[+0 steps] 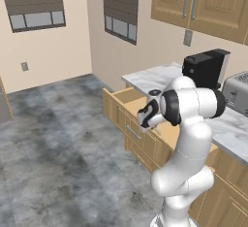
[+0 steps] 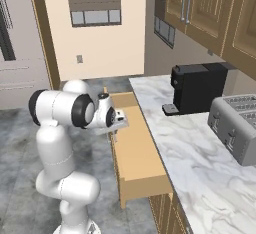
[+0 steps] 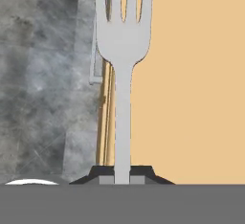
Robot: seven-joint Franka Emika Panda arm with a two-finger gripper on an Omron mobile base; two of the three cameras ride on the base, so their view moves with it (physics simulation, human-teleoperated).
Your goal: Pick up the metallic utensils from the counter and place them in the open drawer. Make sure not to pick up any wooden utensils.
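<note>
My gripper (image 3: 122, 174) is shut on the handle of a slim all-silver fork (image 3: 123, 41), one of the metallic utensils, whose tines point away from the hand. The fork hangs over the front edge of the open drawer (image 3: 191, 84), half over its pale tan interior and half over the grey floor. In the left base view the gripper (image 1: 144, 122) points down at the near part of the open drawer (image 1: 127, 96). From the right, the gripper (image 2: 115, 129) is at the left rim of the drawer (image 2: 136, 158). The counter is in view.
A marbled top (image 2: 185, 148) beside the drawer bears a black coffee machine (image 2: 192, 89) and a silver toaster (image 2: 236, 125). Wood wall cabinets (image 1: 193, 3) hang above. Grey tiled floor (image 1: 58, 143) lies open to the left of the drawer.
</note>
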